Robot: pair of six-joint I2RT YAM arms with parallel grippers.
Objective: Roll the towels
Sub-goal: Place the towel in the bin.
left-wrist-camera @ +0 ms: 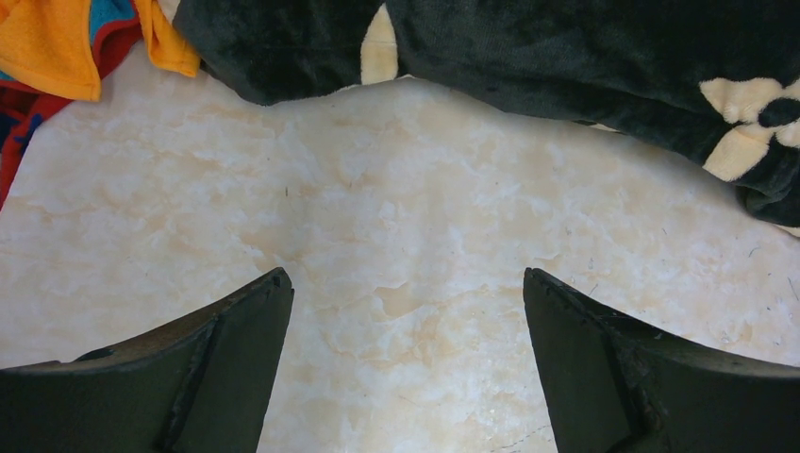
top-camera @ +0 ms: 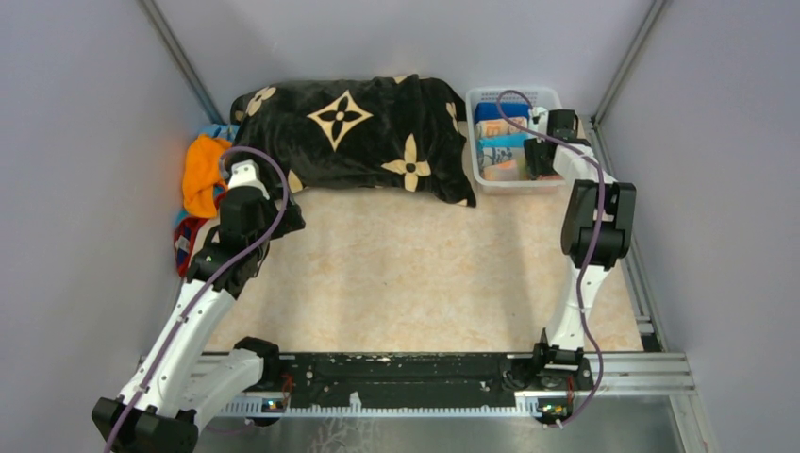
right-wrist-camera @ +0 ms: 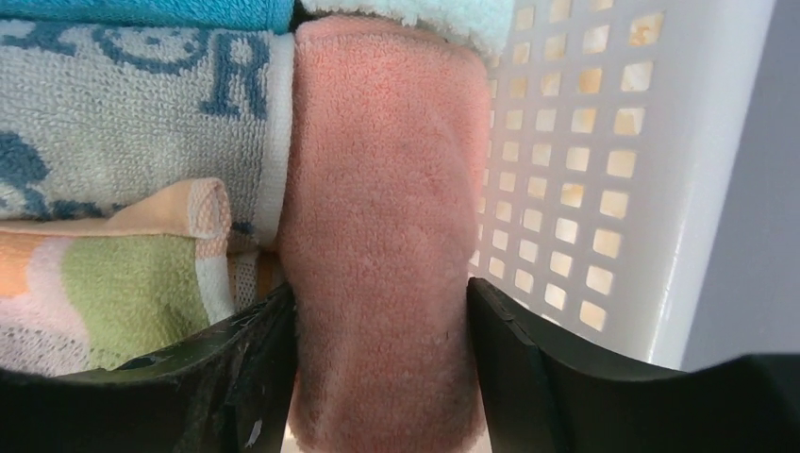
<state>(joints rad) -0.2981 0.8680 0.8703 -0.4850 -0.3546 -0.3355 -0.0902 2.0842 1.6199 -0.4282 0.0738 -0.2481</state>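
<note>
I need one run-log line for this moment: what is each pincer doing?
left pincer: open, over table | right pincer: part open around pink towel, inside basket

Bare tabletop [top-camera: 406, 274] before black blanket [top-camera: 368, 151]; pink towel [right-wrist-camera: 377, 217] just beside basket wall [right-wrist-camera: 660, 189].

A high rear camera looks down on the blanket [top-camera: 358, 132]. The left wrist camera views its near edge closely; the right wrist camera looks just beside it.

pink towel [right-wrist-camera: 377, 236] sits rolled up in the basket [top-camera: 517, 187] at 1 o'clock, orange towel [top-camera: 201, 170] lies crumpled at 10 o'clock.
</note>
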